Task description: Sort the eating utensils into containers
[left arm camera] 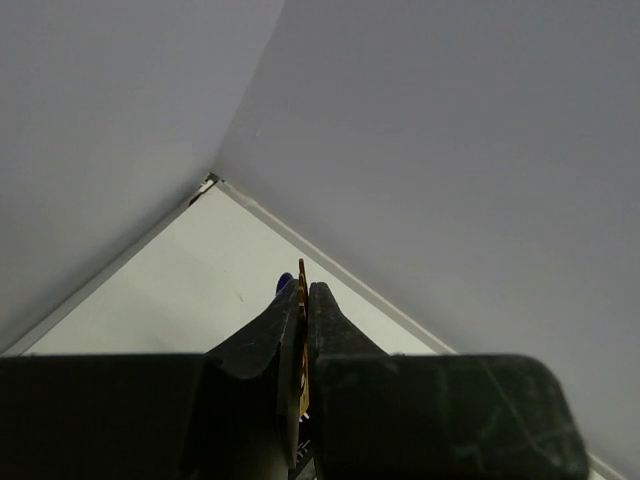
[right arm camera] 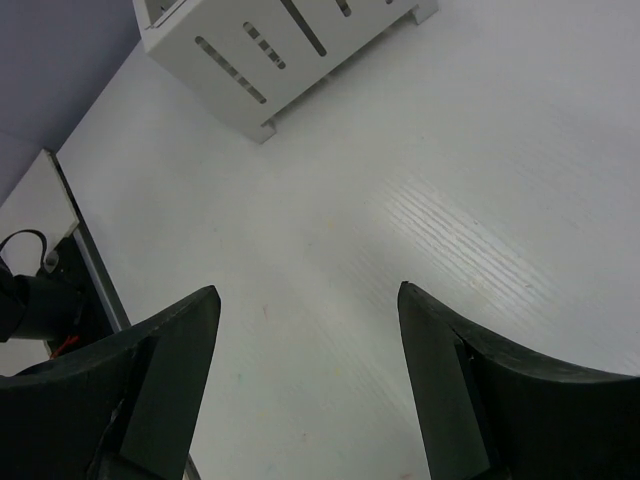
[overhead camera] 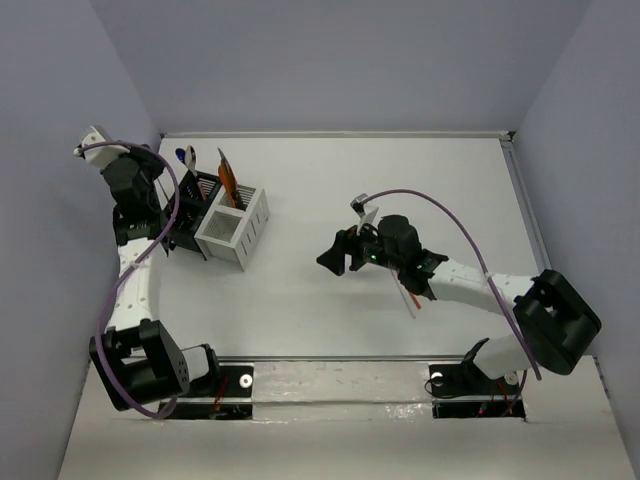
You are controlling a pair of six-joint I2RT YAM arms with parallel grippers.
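Note:
The containers stand at the left: a black caddy (overhead camera: 200, 205) joined to a white caddy (overhead camera: 236, 232), whose slotted wall (right arm camera: 270, 50) shows in the right wrist view. An orange stick (overhead camera: 228, 180) stands in the white caddy and a blue spoon (overhead camera: 189, 156) in the black caddy. My left gripper (overhead camera: 178, 200) is at that caddy. It (left arm camera: 304, 290) is shut on a thin gold utensil (left arm camera: 301, 272) seen edge-on, with the blue spoon's tip (left arm camera: 284, 283) just behind. My right gripper (overhead camera: 335, 255) hangs over mid-table. Its fingers (right arm camera: 305, 290) are open over bare tabletop.
A white stick (overhead camera: 411, 303) and a bit of orange (overhead camera: 403, 288) lie under my right forearm. A silver piece (overhead camera: 362, 208) sticks out behind the right wrist. Grey walls close in the table on three sides; the far-left corner (left arm camera: 210, 180) is near my left gripper.

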